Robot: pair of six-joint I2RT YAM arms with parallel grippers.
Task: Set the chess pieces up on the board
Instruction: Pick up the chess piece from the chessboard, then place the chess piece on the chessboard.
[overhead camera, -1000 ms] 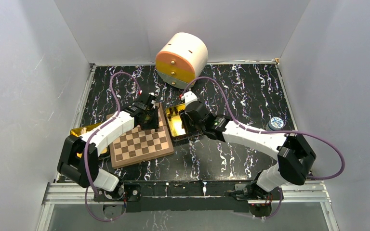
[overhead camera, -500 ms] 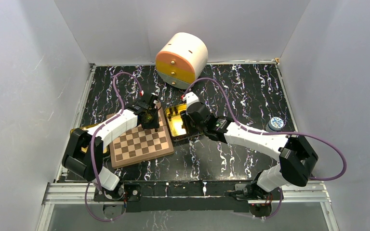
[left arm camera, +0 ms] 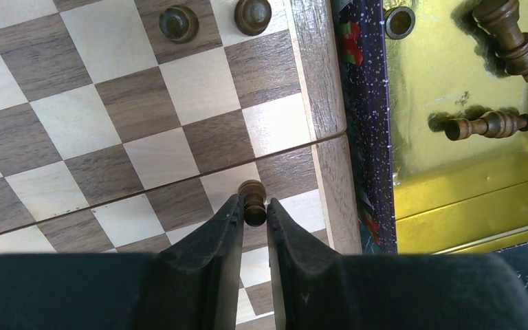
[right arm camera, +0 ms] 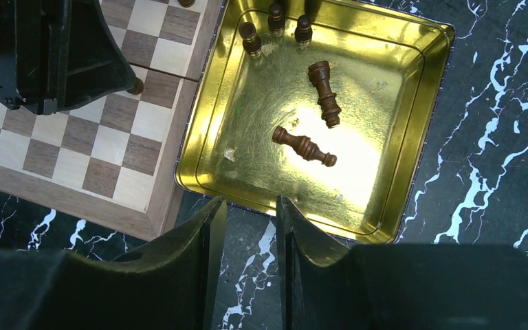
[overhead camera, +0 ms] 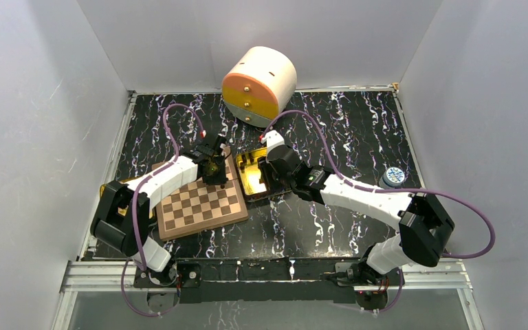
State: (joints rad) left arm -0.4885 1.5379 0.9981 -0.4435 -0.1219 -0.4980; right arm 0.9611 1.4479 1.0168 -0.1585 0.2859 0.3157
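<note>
The board point(overhead camera: 203, 203) lies left of centre, with a checkered top point(left arm camera: 110, 117). My left gripper point(left arm camera: 253, 206) hangs over its far right squares, shut on a small dark pawn point(left arm camera: 252, 192) that stands upright on the board. Two more chess pieces point(left arm camera: 178, 23) point(left arm camera: 253, 15) stand near the board's edge. My right gripper point(right arm camera: 251, 206) is open and empty above the near rim of the gold tin point(right arm camera: 419, 137). In the tin two pieces point(right arm camera: 324, 93) point(right arm camera: 304, 146) lie flat. Three more stand along its far wall point(right arm camera: 276, 17).
A round cream and orange drawer box point(overhead camera: 259, 84) stands at the back. A small blue-topped object point(overhead camera: 393, 177) sits at the right. A gold lid point(overhead camera: 120, 185) pokes out under the left arm. The two grippers work close together across the board's edge and the tin.
The left jaws have narrowed onto the pawn, and the left arm has shifted slightly. The right arm has barely moved.
</note>
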